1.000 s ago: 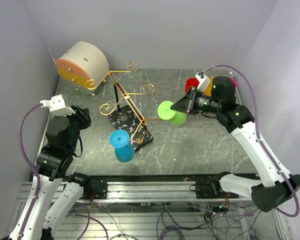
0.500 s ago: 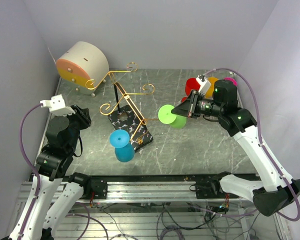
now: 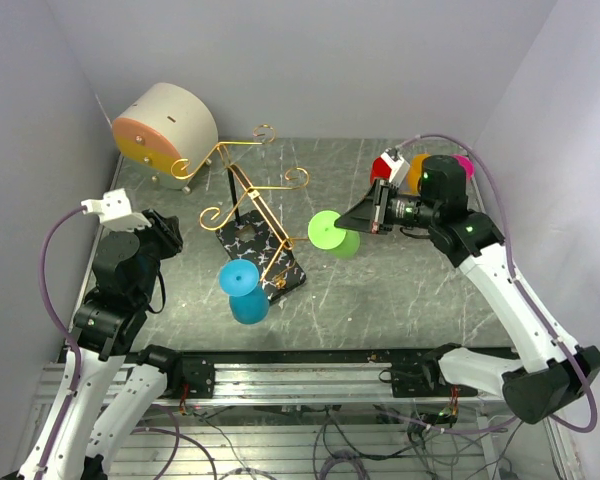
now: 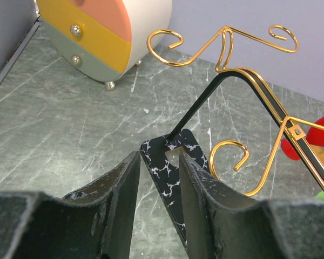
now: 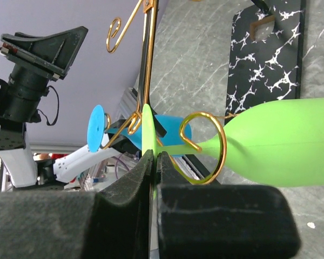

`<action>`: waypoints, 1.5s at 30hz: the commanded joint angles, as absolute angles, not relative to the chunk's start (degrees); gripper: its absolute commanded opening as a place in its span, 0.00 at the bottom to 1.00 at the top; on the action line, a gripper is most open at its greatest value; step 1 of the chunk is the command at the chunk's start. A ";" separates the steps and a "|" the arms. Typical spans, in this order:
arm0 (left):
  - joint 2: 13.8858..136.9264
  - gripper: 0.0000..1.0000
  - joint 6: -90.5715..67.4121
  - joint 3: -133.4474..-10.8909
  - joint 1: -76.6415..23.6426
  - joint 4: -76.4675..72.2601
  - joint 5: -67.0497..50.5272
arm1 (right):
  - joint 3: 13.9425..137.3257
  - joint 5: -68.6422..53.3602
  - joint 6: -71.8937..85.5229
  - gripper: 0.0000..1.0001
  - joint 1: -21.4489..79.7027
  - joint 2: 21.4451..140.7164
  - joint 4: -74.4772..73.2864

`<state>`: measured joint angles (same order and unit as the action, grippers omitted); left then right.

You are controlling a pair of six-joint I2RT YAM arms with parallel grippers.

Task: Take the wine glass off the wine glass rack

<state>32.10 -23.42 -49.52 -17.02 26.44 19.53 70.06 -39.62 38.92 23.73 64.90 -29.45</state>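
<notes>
A green wine glass hangs upside down at the right arm end of the wine glass rack. My right gripper is shut on the thin foot disc of that glass. In the right wrist view the rack's gold curl rings the green stem, and the bowl is to the right of it. A blue wine glass hangs off the rack's near end over the black veined base. My left gripper is open and empty to the left of the rack, its fingers framing the base.
A round beige drum with an orange face stands at the back left, close to the rack's far curls. Red, orange and pink glasses sit behind my right wrist. Walls close in on the left, back and right.
My right gripper has shifted a little left and nearer with the green glass, towards the rack's arm end. The left arm has stayed still.
</notes>
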 commanded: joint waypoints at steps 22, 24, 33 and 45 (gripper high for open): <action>45.10 0.75 -31.47 -61.94 -16.72 24.70 4.36 | 80.44 -20.35 24.78 0.00 24.07 71.68 -17.34; 48.04 0.75 -34.08 -64.71 -16.77 24.10 -0.34 | 78.56 -17.20 19.16 0.00 24.27 68.92 -14.01; 60.51 0.73 -53.98 -70.85 -16.68 8.51 -27.84 | 72.89 -10.70 -12.22 0.00 35.26 64.00 -1.63; 61.39 0.74 -76.46 -65.88 -16.68 -4.41 -41.65 | 60.87 12.20 -41.77 0.00 54.12 64.25 18.03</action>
<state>63.37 -65.60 -68.47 -16.95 2.96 -34.17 62.83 4.08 -31.05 51.72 65.19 5.69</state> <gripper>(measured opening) 0.736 0.011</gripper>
